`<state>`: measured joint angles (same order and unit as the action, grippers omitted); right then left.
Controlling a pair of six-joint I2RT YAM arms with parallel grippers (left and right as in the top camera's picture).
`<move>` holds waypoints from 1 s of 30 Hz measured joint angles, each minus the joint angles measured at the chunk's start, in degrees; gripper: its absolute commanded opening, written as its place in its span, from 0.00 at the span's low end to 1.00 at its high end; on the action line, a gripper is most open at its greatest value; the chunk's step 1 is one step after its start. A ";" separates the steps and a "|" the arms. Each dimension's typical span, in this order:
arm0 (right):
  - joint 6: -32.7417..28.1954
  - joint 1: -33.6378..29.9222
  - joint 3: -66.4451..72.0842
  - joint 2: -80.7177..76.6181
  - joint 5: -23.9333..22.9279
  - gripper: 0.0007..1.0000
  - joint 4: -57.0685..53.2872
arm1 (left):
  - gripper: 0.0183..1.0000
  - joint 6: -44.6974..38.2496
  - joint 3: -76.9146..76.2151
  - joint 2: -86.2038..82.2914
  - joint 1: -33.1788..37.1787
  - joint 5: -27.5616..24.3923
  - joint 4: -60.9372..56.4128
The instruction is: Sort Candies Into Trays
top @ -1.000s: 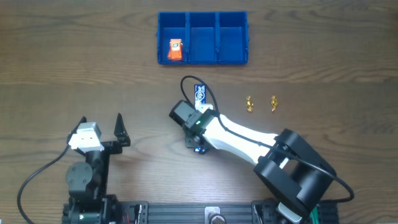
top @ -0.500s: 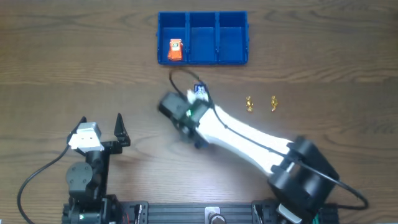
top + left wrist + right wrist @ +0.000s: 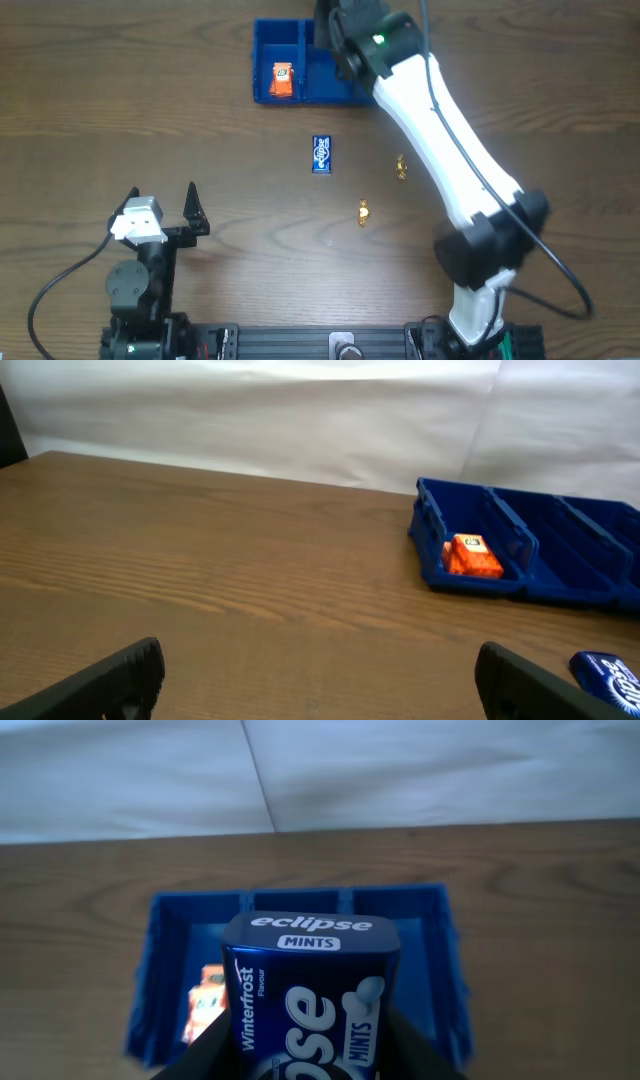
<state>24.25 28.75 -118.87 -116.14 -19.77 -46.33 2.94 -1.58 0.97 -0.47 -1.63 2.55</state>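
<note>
Found right claw clamped on a dark blue rectangular mint box, one finger on each side of the box, box upright and lifted off the brown wood-grain surface. Placed box and claw at the far middle of the scene, at the blue plastic three-compartment tray; from the right wrist camera, box roughly in line with the middle compartment, though cannot tell exactly which compartment lies beneath. Noted right arm stretched from its base at near right, diagonally up and left to the tray. Logged two small orange candy boxes lying in the tray's left compartment. Spotted a flat blue rectangular candy packet on the surface just near of the tray, apart from it. Counted two small gold-wrapped candies: one to the right of the blue packet, close beside the right arm; the other nearer and slightly left of the first, well apart from the tray. Found left claw at near left above its base, fingers spread wide, gripping nothing, well apart from tray and candies.
</note>
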 measured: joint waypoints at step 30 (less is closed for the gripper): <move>-2.89 -0.68 0.26 -9.55 9.16 0.95 -11.43 | 1.00 0.00 0.00 0.00 0.00 0.00 0.02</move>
<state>21.37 28.08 -118.61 -125.69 -10.61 -57.76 2.94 -1.58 0.97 -0.47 -1.63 2.57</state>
